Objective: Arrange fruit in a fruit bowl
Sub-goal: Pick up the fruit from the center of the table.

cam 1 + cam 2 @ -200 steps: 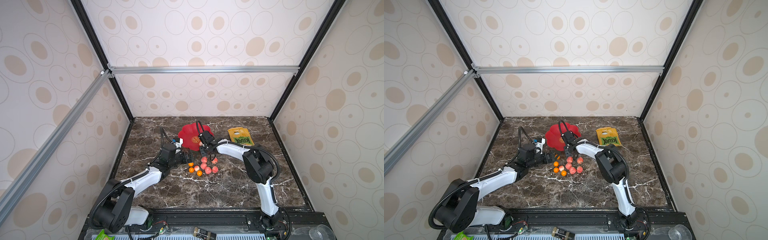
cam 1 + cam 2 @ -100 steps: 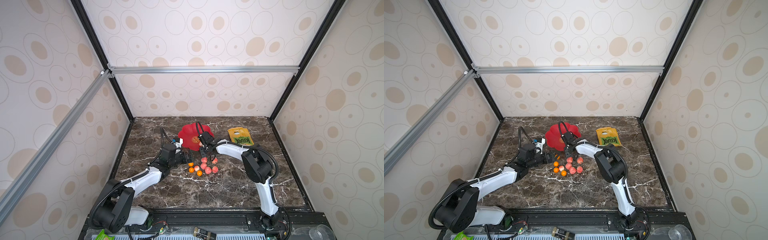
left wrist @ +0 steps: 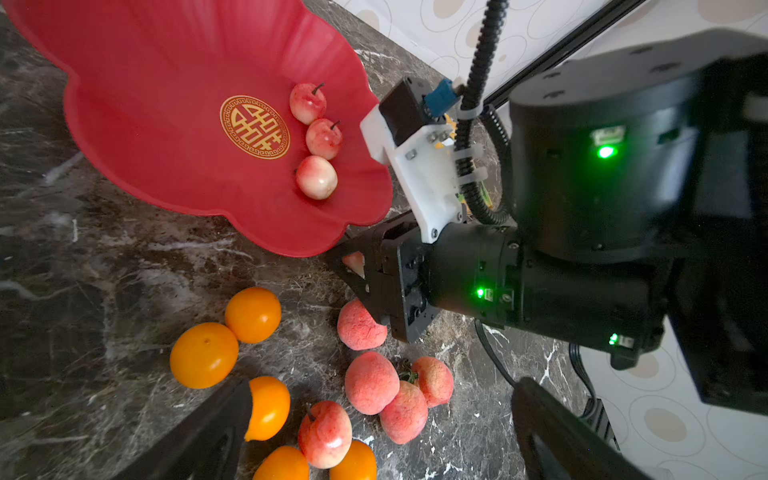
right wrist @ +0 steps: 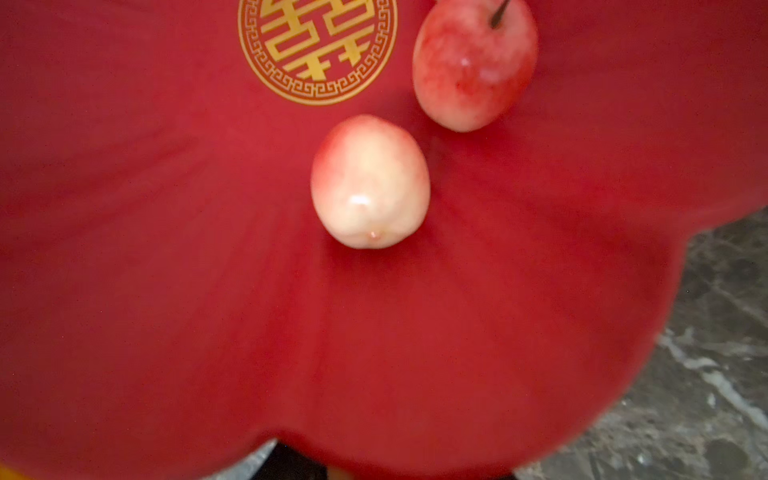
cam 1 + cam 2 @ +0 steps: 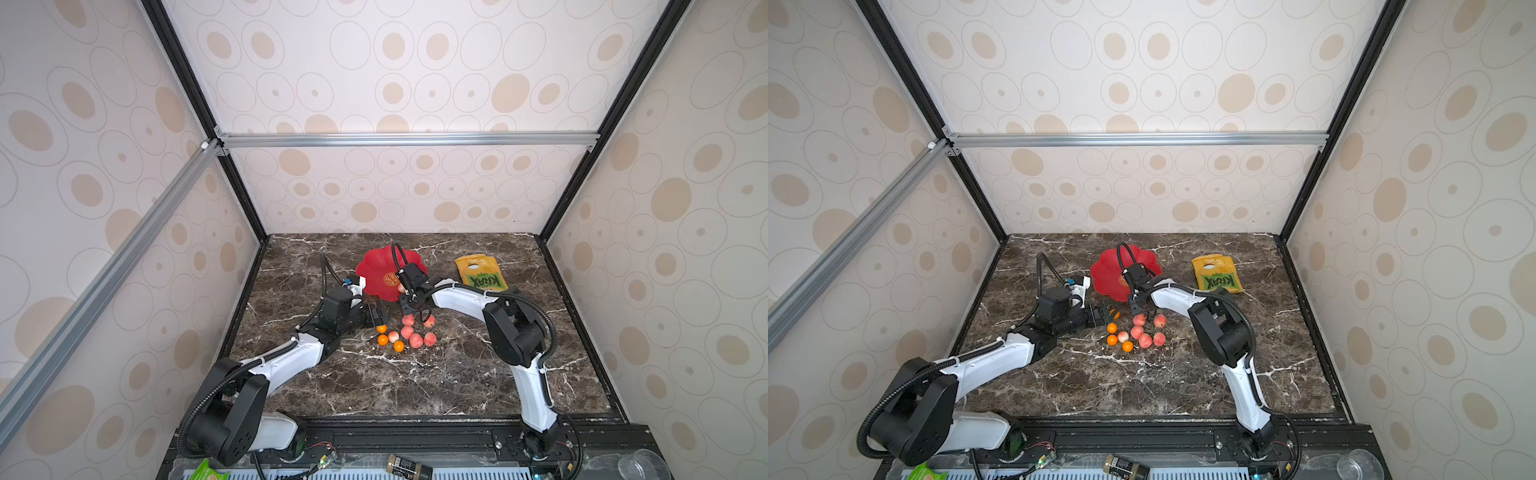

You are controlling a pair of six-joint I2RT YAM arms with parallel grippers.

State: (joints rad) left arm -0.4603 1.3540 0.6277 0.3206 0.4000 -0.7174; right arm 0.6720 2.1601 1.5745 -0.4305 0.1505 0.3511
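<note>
The red flower-shaped fruit bowl (image 5: 374, 270) (image 5: 1106, 272) (image 3: 158, 124) (image 4: 166, 270) stands at the back centre. Three pink fruits (image 3: 316, 176) (image 4: 370, 183) lie in it beside the gold mark. Several pink fruits (image 5: 415, 340) (image 3: 370, 382) and orange fruits (image 5: 382, 339) (image 3: 203, 355) lie on the marble in front of it. My right gripper (image 5: 409, 305) (image 5: 1138, 305) (image 3: 347, 266) is low at the bowl's front rim, shut on a pink fruit (image 3: 354, 262). In the right wrist view the rim hides its jaws. My left gripper (image 5: 378, 316) (image 3: 374, 449) stands wide open over the loose fruit.
A yellow-green snack bag (image 5: 480, 272) (image 5: 1217, 276) lies flat to the right of the bowl. The enclosure's patterned walls and black frame posts close in the marble table (image 5: 374, 386) on three sides.
My right gripper has hardly moved. The left arm has hardly moved.
</note>
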